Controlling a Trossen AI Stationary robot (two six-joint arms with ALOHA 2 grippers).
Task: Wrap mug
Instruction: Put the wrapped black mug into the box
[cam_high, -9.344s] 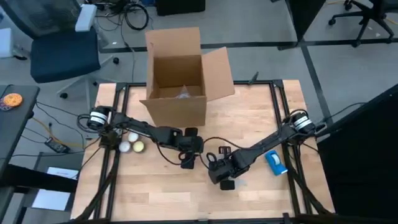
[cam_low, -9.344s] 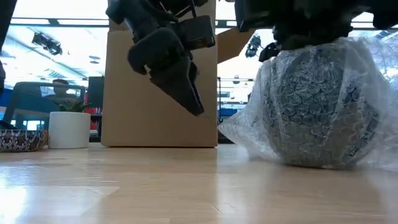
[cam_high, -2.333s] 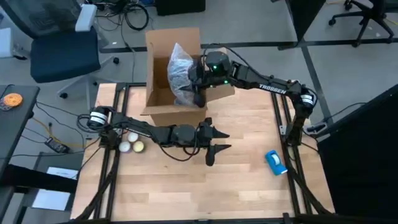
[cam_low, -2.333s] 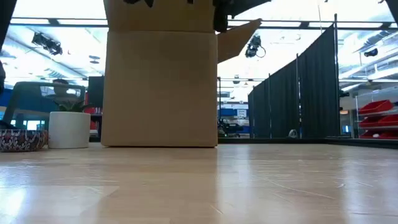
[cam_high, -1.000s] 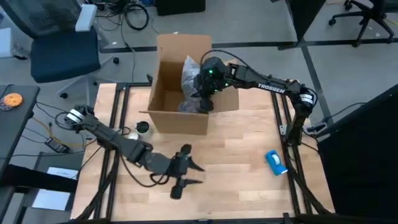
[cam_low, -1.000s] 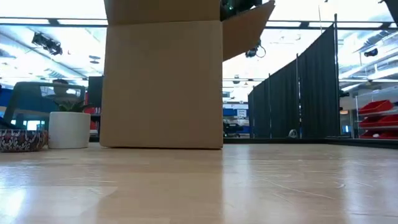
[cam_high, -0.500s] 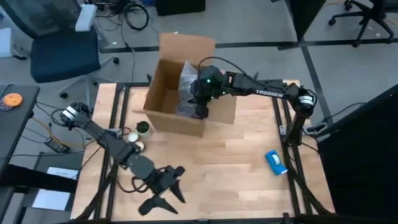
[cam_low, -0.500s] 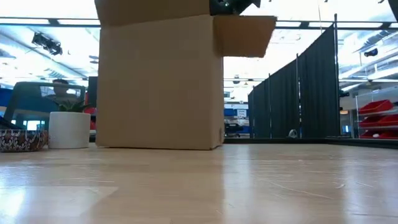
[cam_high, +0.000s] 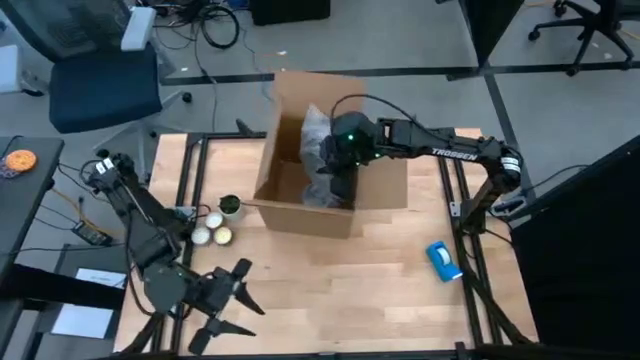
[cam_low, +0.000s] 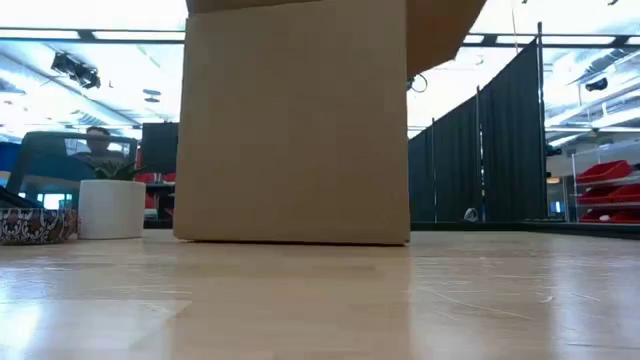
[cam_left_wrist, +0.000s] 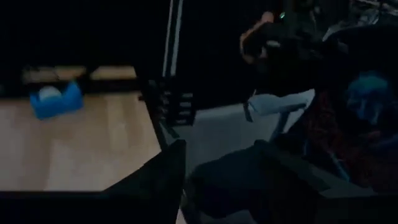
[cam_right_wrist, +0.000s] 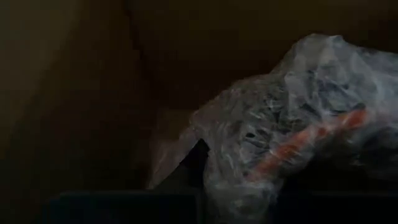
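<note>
Right gripper (cam_high: 335, 175): reaching from the desk's right side over the rim of the cardboard box (cam_high: 300, 215) and down into it, at the bubble-wrapped bundle (cam_high: 320, 130). Whether its fingers are closed on the wrap cannot be told; in the right wrist view the wrap (cam_right_wrist: 292, 124) fills the picture against the dark box wall.

Mug (cam_right_wrist: 311, 140): inside the clear bubble wrap, seen only dimly through the plastic in the right wrist view. The bundle sits in the open box, at the far middle of the desk (cam_high: 400, 290).

Left gripper (cam_high: 225, 300): at the near left corner of the desk, low over the wood, its fingers spread wide apart and holding nothing. The left arm runs back along the desk's left edge.

Other items: three pale balls (cam_high: 205, 228) and a small dark round object (cam_high: 229, 205) lie on the desk just left of the box. A blue tape dispenser (cam_high: 443, 260) lies near the right edge, well apart from the box. In the low view the box (cam_low: 295, 120) fills the middle, with a white pot (cam_low: 110, 208) holding a small plant at its left, and a person (cam_low: 98, 140) in the room behind.
</note>
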